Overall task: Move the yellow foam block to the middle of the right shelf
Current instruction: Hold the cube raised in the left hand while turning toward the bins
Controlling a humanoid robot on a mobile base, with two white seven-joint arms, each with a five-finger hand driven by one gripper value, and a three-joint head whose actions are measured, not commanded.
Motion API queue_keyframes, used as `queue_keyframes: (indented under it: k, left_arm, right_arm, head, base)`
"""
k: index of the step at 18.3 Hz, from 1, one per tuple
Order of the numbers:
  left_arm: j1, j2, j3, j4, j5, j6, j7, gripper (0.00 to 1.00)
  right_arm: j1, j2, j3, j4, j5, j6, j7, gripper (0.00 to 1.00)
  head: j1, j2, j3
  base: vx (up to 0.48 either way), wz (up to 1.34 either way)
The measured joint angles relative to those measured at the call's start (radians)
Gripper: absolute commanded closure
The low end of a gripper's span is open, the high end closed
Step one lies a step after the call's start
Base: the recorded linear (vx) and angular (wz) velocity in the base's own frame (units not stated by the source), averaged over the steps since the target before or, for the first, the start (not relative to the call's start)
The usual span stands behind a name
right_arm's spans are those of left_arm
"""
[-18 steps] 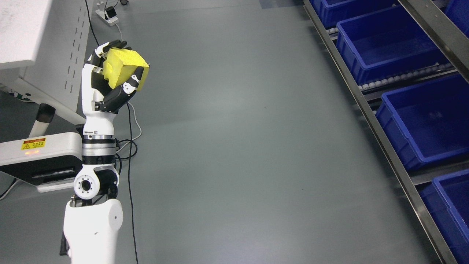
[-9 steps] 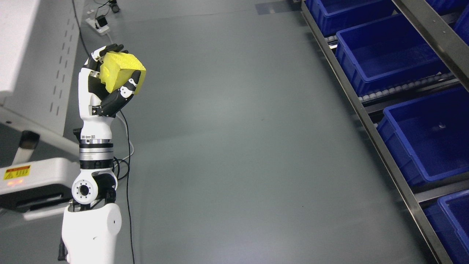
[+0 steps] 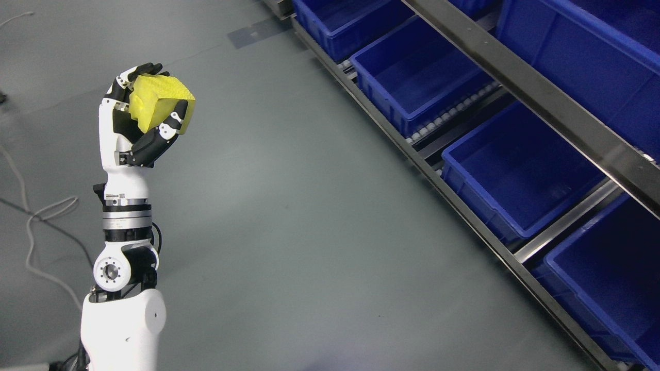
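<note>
At upper left, left hand (image 3: 135,121) raised, fingers (image 3: 164,127) curled around yellow foam block (image 3: 157,103).
Its palm side stays hidden; shelf (image 3: 541,98) with blue bins (image 3: 412,85) runs off frame at right.

No legible text, brand, number or sign in the head view. A small white label with dark print sits on the white forearm segment (image 3: 122,195) of the left arm, just above the metal wrist ring; its characters are too small to read. Blue plastic bins (image 3: 510,170) carry no visible markings.
</note>
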Motion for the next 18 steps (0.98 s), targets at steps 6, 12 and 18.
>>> queue_keyframes:
  k: [6, 12, 18]
  left_arm:
    - [0.001, 0.0, 0.021, -0.034, 0.0, 0.002, 0.0, 0.69]
    - [-0.001, 0.016, 0.057, -0.067, 0.0, 0.004, 0.0, 0.69]
    - [-0.023, 0.058, 0.105, -0.083, 0.0, 0.002, 0.001, 0.69]
  right_arm:
    - [0.0, 0.0, 0.0, 0.0, 0.0, 0.0, 0.0, 0.0]
    - [0.0, 0.0, 0.0, 0.0, 0.0, 0.0, 0.0, 0.0]
    - [0.0, 0.0, 0.0, 0.0, 0.0, 0.0, 0.0, 0.0]
  head:
    - [0.0, 0.0, 0.0]
    - [0.0, 0.0, 0.0]
    - [0.0, 0.0, 0.0]
  base:
    - [0.422, -0.55]
    - [0.415, -0.21]
    - [0.329, -0.12]
